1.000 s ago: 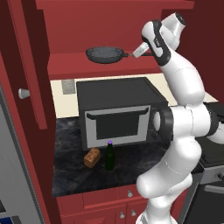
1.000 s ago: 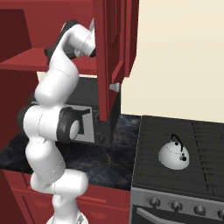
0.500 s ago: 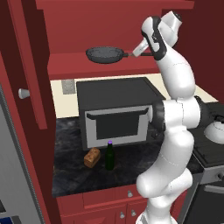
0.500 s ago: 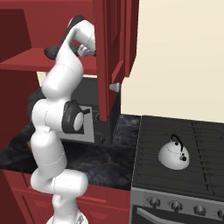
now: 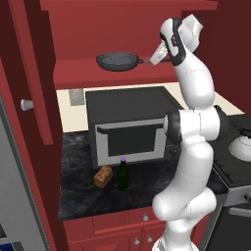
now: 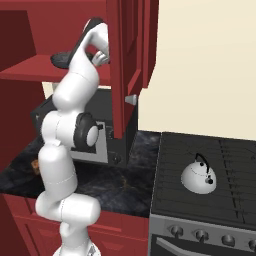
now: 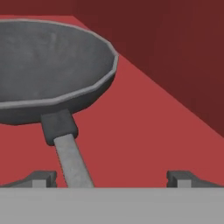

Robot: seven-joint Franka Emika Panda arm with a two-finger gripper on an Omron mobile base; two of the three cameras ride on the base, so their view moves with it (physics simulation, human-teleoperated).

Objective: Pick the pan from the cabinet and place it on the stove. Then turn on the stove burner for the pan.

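End effector (image 7: pixel 111 178) closer to pan (image 5: pixel 116 61) handle, jaws wide, pan unmoved

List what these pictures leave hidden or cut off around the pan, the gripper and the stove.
- Pan: in the right base view the arm covers most of it.
- Pan handle: in the hand view its end is hidden behind the gripper body, so contact with the open gripper cannot be judged.
- Stove: in the left base view the arm and right edge cut it off.
- Stove knobs: right base view, too small to read settings.
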